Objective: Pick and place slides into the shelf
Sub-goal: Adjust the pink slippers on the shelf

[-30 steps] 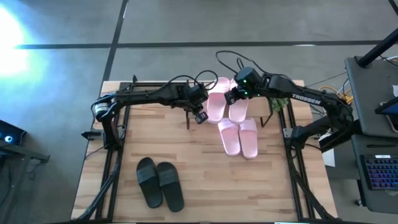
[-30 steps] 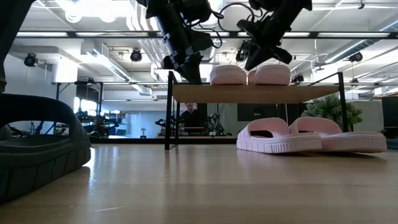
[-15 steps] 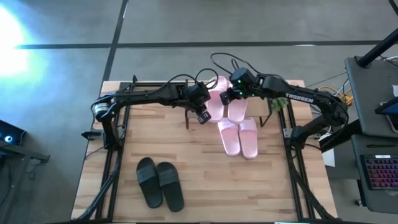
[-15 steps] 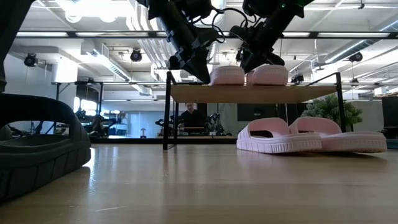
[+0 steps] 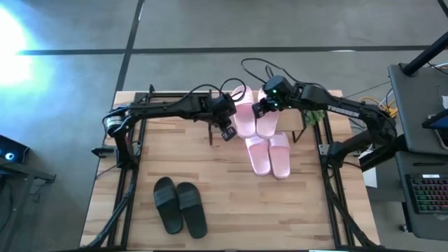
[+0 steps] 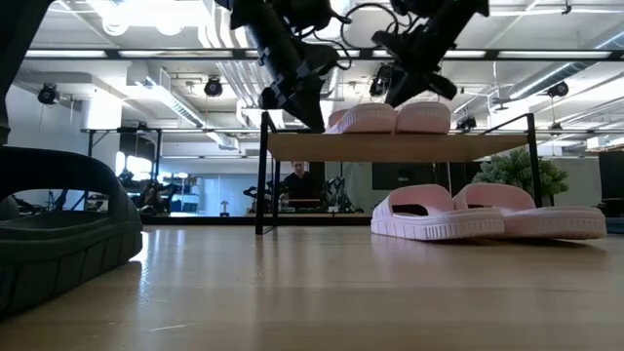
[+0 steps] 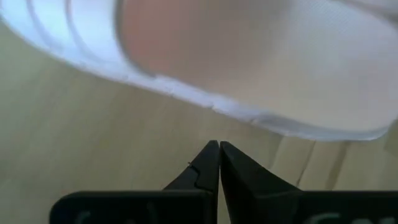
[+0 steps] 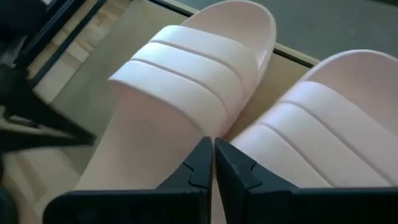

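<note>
Both pincers closed, nothing held. Left pincer [image 5: 225, 130] sits at the shelf [image 6: 390, 146] top's outer edge, tips against the side of the left pink slide [image 5: 244, 115] up there. Right pincer [image 5: 260, 108] hovers over the seam between that slide and its mate [image 5: 268, 120].

Both slides lie long axis front-to-back on the shelf, side by side, touching. Looks like nudging, not picking.

Second pink pair [image 5: 269, 154] is on the counter just in front of the shelf; black pair [image 5: 180, 204] well away from it. Right arm is nearer the pink pair.

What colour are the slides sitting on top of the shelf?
Pale pink slides; the right wrist view shows them best.
</note>
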